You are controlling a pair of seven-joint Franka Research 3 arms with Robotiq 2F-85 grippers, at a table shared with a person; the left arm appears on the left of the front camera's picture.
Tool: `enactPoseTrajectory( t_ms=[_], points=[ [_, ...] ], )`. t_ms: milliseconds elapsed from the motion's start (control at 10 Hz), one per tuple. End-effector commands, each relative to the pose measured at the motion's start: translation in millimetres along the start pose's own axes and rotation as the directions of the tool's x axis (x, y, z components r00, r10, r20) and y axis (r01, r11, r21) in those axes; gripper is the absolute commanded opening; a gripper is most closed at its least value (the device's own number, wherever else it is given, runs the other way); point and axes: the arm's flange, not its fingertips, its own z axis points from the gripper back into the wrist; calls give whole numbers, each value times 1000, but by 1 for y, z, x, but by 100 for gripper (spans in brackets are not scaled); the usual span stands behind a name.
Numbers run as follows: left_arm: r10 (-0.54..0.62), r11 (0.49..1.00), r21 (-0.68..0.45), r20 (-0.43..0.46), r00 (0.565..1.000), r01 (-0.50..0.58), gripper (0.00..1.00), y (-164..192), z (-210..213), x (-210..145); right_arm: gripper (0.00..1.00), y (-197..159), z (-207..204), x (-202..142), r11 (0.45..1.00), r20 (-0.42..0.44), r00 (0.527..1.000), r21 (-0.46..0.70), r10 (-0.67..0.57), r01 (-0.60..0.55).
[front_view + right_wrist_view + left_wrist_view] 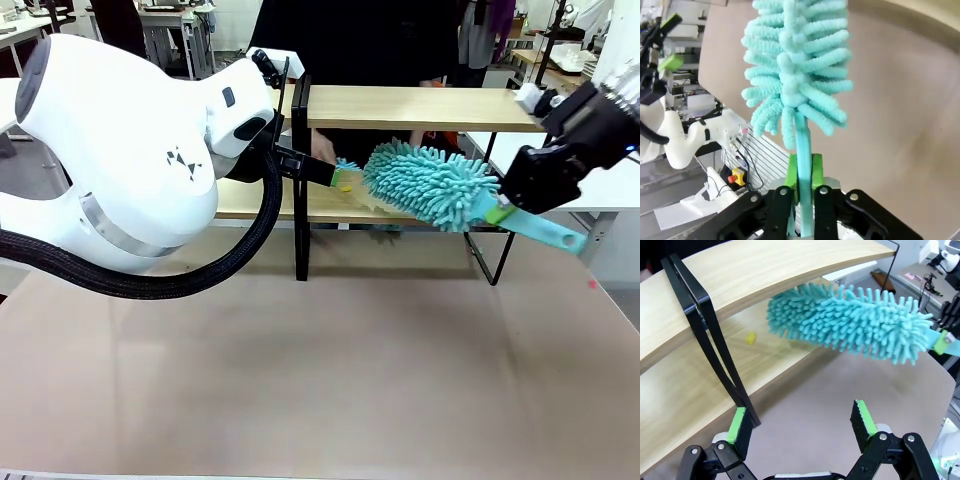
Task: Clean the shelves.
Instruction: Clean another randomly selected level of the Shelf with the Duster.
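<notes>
The shelves [420,108] stand at the table's far side: light wooden boards on a black frame [300,200]. A fluffy teal duster [430,185] hangs in the air with its head near the lower board's front edge, and my right gripper [510,207] is shut on its handle [802,150]. The duster head [795,65] stretches away from the wrist camera. My left gripper [800,422] is open and holds nothing. It hovers in front of the shelves' middle black posts [715,345], beside the duster head [855,322]. A small yellow scrap [750,338] lies on the lower board [685,385].
The pinkish-brown tabletop [330,370] spreads in front of the shelves. My bulky left arm [110,150] and its black cable hide the shelves' left section. A person in dark clothes [350,40] stands behind the shelves. White desks with equipment stand farther off.
</notes>
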Motion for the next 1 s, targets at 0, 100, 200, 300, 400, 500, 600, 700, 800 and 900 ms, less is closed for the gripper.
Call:
enactPoseTrajectory(
  t_ms=[0, 100, 200, 300, 400, 500, 600, 700, 800, 900],
  points=[
    [-2, 1000, 4, 8, 1000, 2, 100, 0, 2, 2, 12, 11, -10, 13, 998, 64, 998, 64, 7, -11],
    [-2, 1000, 4, 8, 1000, 2, 100, 0, 2, 2, 12, 18, -19, 17, 996, 82, 996, 84, 20, -27],
    [-2, 1000, 4, 8, 1000, 2, 100, 0, 2, 2, 12, 26, -33, 22, 994, 83, 996, 106, 33, -41],
    [-2, 1000, 4, 8, 1000, 2, 100, 0, 2, 2, 12, 31, -39, 24, 992, 90, 995, 112, 43, -53],
    [-2, 1000, 4, 8, 1000, 2, 100, 0, 2, 2, 12, 37, -47, 27, 993, 79, 996, 103, 49, -57],
    [-2, 1000, 4, 8, 1000, 2, 100, 0, 2, 2, 12, 41, -56, 30, 994, 63, 996, 90, 55, -60],
    [-2, 1000, 4, 8, 1000, 2, 100, 0, 2, 2, 12, 43, -63, 35, 997, 70, 996, 61, 50, -54],
    [-2, 1000, 4, 8, 1000, 2, 100, 0, 2, 2, 12, 44, -72, 38, 998, 66, 997, 42, 50, -53],
    [-2, 1000, 4, 8, 1000, 2, 100, 0, 2, 2, 12, 43, -79, 38, 999, 56, 998, -14, 33, -33],
    [-2, 1000, 4, 8, 1000, 2, 100, 0, 2, 2, 12, 39, -83, 38, 998, 61, 998, -69, 7, -3]
  ],
)
